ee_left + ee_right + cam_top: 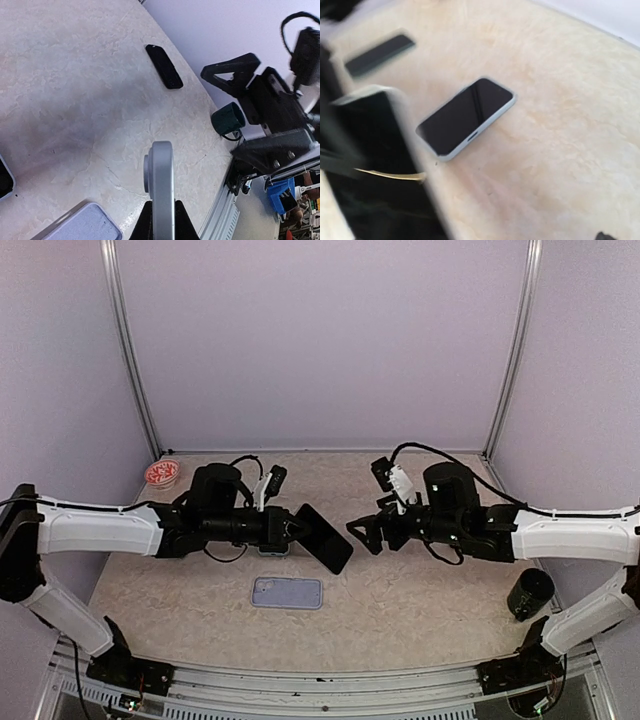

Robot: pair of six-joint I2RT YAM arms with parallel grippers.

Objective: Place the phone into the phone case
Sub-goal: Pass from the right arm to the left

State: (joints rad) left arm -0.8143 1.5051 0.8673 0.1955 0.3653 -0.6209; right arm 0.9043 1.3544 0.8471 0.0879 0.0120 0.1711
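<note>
Marbled desk (pixel 420 610) before me: the lilac phone case (pixel 287 592) lies flat nearest my arm bases. Just beyond the case, my left pincer (pixel 298 530) is clamped on the phone (pixel 328 543), held off the desk. Beyond and right of the case, my right pincer (pixel 362 536) stands apart, near the phone, not touching it.

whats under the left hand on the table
A second phone lies screen up on the table beneath the left hand, which grips the raised phone. From above the hand hides all but its near edge.
</note>
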